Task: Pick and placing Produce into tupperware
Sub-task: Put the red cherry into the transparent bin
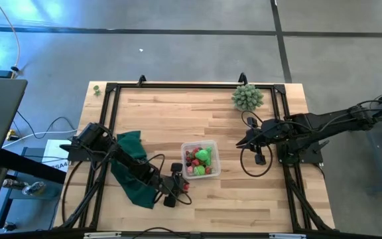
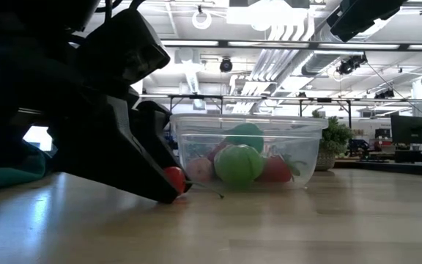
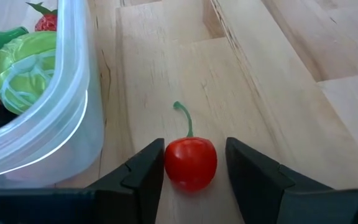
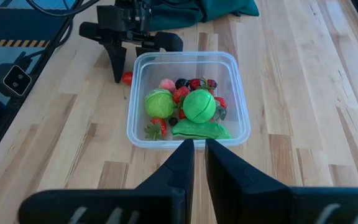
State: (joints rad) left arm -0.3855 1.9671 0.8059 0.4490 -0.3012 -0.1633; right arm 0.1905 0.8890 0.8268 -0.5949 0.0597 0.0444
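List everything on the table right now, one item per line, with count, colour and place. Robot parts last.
tupperware: one, clear, near the table's middle, holding produce.
produce in the tupperware: many pieces; two round green ones, a flat green one, several small red, pink and dark ones.
cherry: one, red with a green stem, on the wood just outside the tupperware.
cloth: one, dark green, on the table under the left arm.
spiky plant: one, pale green, at the table's far edge.
table: one, light wood with a black frame.
left gripper: open, fingers on either side of the cherry, gaps visible.
right gripper: shut, empty, to the right of the tupperware.
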